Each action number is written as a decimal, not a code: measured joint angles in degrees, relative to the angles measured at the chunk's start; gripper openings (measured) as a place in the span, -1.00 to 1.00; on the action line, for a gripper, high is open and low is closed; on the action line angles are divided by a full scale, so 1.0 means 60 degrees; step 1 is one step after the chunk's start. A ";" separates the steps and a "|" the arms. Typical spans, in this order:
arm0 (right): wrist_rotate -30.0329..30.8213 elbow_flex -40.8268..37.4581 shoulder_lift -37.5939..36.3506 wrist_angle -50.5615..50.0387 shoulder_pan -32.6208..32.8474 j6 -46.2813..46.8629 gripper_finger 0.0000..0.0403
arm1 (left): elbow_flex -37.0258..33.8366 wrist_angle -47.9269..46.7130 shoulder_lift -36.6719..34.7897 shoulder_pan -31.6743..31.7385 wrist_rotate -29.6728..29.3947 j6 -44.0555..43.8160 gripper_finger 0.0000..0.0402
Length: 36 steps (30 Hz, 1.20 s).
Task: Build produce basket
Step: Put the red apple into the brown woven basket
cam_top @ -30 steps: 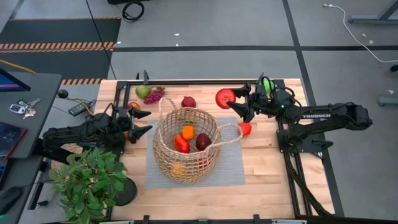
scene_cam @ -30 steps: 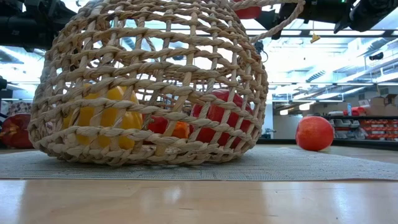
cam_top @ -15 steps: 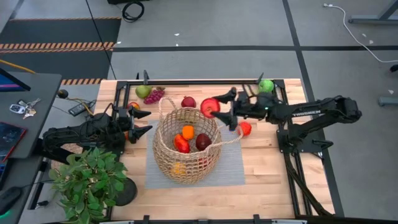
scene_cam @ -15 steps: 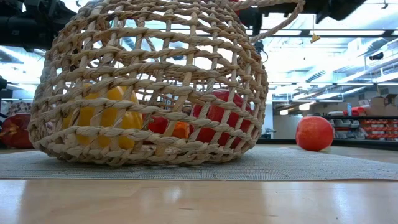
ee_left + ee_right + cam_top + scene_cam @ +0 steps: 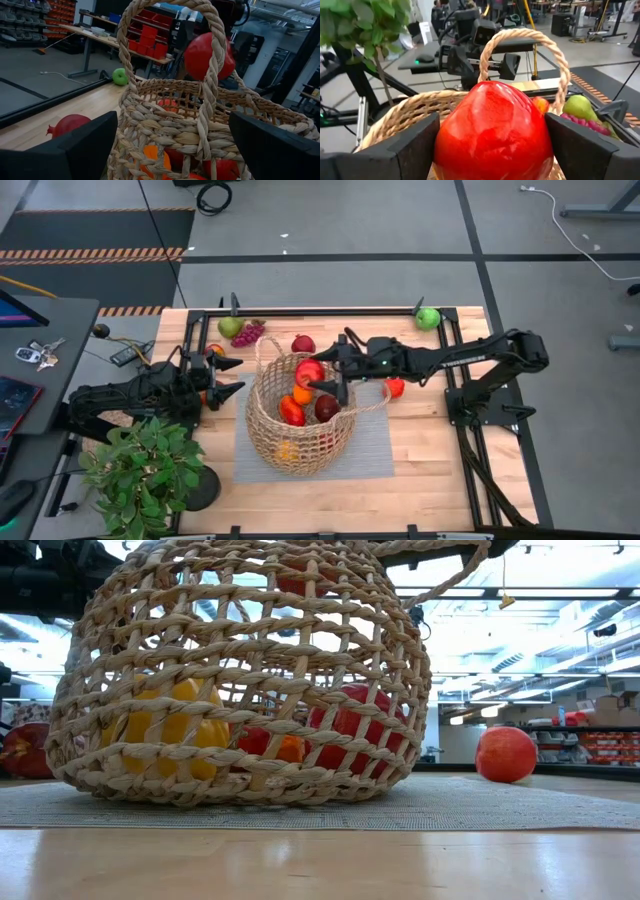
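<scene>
Wooden tabletop (image 5: 430, 460) carries a grey mat (image 5: 370, 450), and on that mat your basket (image 5: 262, 430) stands upright.

Your right gripper (image 5: 322, 374) has its fingers pinched on a red apple (image 5: 309, 371), one finger on either side, and it hangs over the basket's open mouth, above the rim. From the right wrist view the apple (image 5: 492, 130) fills the gap between both pads, with a loop handle (image 5: 525, 37) arching behind it.

Your left gripper (image 5: 225, 378) waits just beside the basket's left wall with its fingers spread wide and nothing between them; a loop handle (image 5: 212, 60) stands in front of it.

Inside the basket you can see an orange piece (image 5: 301, 392), a red piece (image 5: 291, 411) and a dark maroon piece (image 5: 326, 407); the low view also shows a yellow piece (image 5: 175, 735) through the weave.

Outside on the table lie a green pear (image 5: 230, 327) touching a purple grape bunch (image 5: 249, 333), a dark red fruit (image 5: 302, 343) near the rim, a red-orange fruit (image 5: 395, 387) under your right arm, and a green apple (image 5: 428, 318) at the far right corner. Leafy potted plant (image 5: 140, 475) sits at the near left.
</scene>
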 joint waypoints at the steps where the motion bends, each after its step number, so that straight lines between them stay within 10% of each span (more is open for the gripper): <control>1: 0.0066 0.0075 0.0093 -0.0017 0.0021 -0.0101 0.74 | 0.0000 -0.0002 -0.0001 0.0001 0.0001 0.0001 0.94; 20: 0.1774 0.0359 0.0123 -0.0062 0.0954 -0.3461 0.74 | 0.0000 0.0001 0.0000 0.0004 -0.0003 0.0001 0.94; 36: 0.2848 0.0355 0.0123 0.0086 0.1134 -1.2299 0.74 | 0.0000 -0.0002 0.0000 0.0000 0.0001 0.0001 0.94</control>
